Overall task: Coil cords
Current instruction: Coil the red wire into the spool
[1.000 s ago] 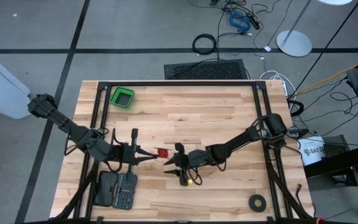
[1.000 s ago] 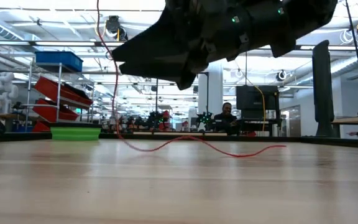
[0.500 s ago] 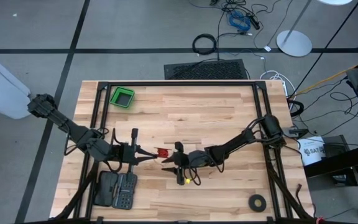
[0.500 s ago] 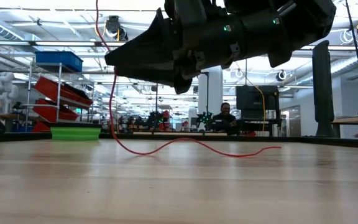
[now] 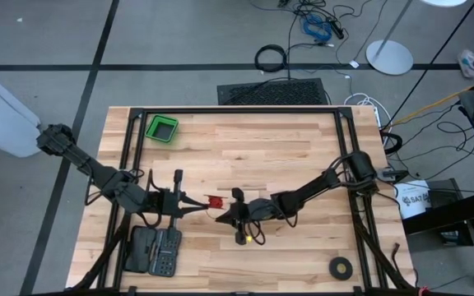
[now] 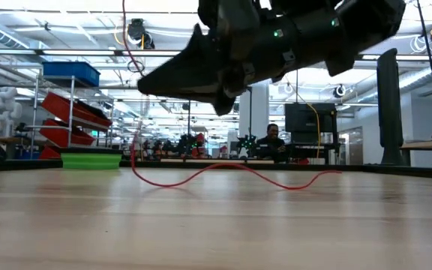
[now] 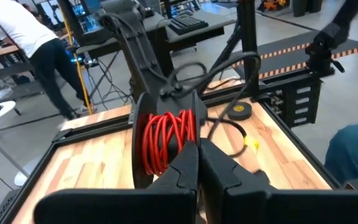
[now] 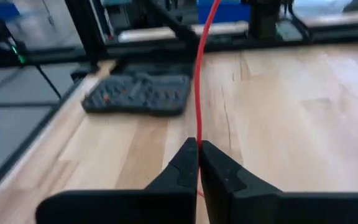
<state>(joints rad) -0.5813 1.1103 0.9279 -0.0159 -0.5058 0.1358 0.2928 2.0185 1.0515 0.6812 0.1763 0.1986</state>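
A red cord point(image 6: 223, 172) drops from above and snakes across the bench point(image 6: 216, 225), under a dark arm point(image 6: 276, 45); a green bin point(image 6: 91, 160) sits far left.

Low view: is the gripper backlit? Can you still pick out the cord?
Low view: yes, the right gripper is a dark silhouette against bright ceiling lights; the red cord stands out over the table. Right wrist view: even light, cord pinched between shut fingers. High view: no glare; left gripper close by.

Bright, even overhead lighting with soft, faint shadows on the bench point(image 5: 303, 156). Ceiling strip lights point(image 6: 66, 52) glare in the low view; the right wrist view's background is blurred.
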